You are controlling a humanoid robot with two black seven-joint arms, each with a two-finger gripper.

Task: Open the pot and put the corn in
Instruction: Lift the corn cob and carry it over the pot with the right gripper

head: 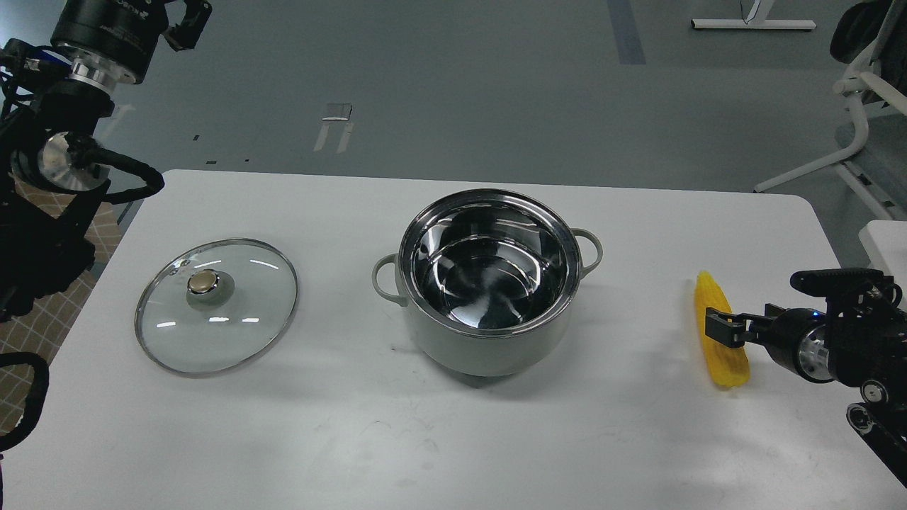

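Observation:
The pale grey-green pot (489, 340) stands uncovered at the table's middle, its shiny steel inside empty. The yellow corn (716, 354) lies on the table to its right, tip pointing away. My right gripper (723, 327) comes in from the right edge and sits low over the middle of the corn. Its dark fingers overlap the cob, and I cannot tell them apart. My left gripper (186, 20) is high at the top left, cut off by the frame's edge and far from the pot.
The glass lid with gold knob (216, 304) lies flat on the white table (453, 439), left of the pot. A white chair frame (861, 113) stands on the floor beyond the table's right corner.

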